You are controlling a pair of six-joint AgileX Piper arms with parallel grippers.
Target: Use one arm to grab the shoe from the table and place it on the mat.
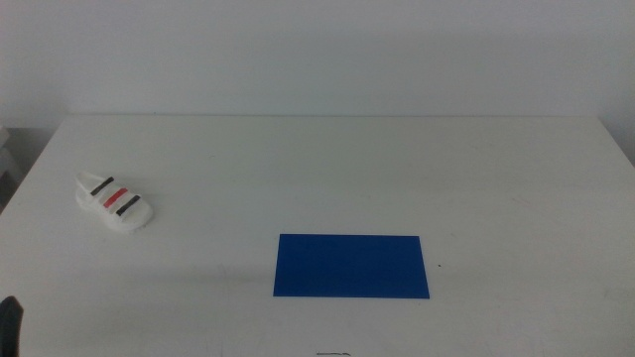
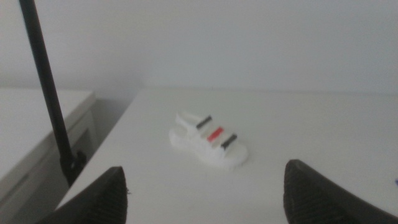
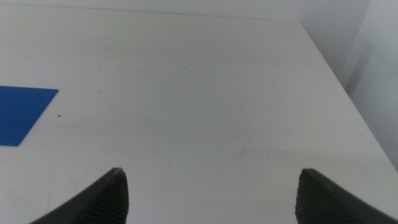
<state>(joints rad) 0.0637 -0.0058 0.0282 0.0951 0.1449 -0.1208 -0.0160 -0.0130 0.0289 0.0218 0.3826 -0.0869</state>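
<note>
While the shoe (image 1: 113, 202) lies untouched, well apart from the mat (image 1: 351, 266), approach is pending: left gripper (image 2: 205, 205), jaws spread, must reach it; right gripper (image 3: 211, 205) waits, also spread.

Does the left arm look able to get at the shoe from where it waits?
Probably yes. The shoe lies alone on the table, straight ahead of the open left gripper, with nothing between them. The mat sits well aside.
</note>
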